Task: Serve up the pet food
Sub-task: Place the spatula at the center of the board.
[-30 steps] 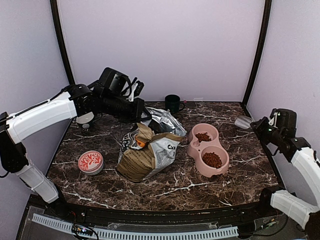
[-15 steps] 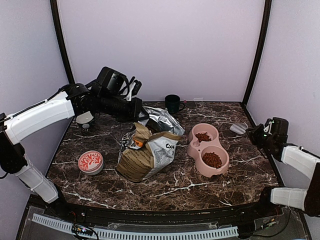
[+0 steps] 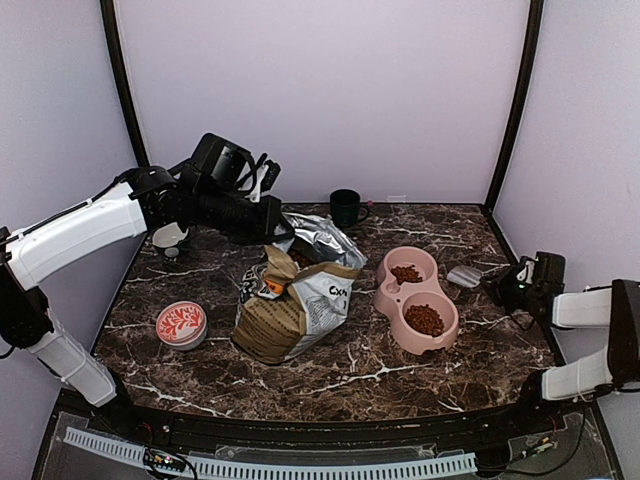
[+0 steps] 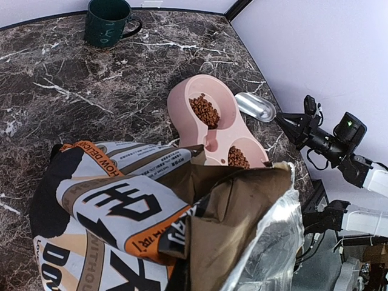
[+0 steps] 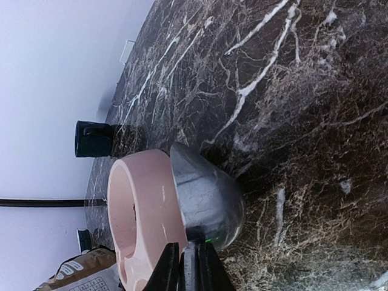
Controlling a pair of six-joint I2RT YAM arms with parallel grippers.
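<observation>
The pet food (image 3: 425, 320) lies as reddish-brown kibble in both cups of the pink double bowl (image 3: 382, 295), also seen in the left wrist view as kibble (image 4: 205, 111) in that bowl (image 4: 182, 97). The printed paper bag (image 3: 300, 310) leans open at the table's middle. My left gripper (image 3: 275, 225) is shut on its silver-lined rim (image 4: 267, 242); its fingers are hidden in the left wrist view. My right gripper (image 3: 497, 285) is shut on the handle of a silver scoop (image 3: 465, 277), held low just right of the bowl. In the right wrist view the scoop (image 5: 206, 194) sits before the fingers (image 5: 173, 267).
A dark green mug (image 3: 346, 206) stands at the back centre. A round red-patterned dish (image 3: 181, 324) sits at the front left. A small white cup (image 3: 170, 238) stands under my left arm. The table's right edge runs close to my right arm.
My right arm has dropped and carried the scoop down from above the table's right edge to table level beside the pink bowl. My left arm has barely shifted.
</observation>
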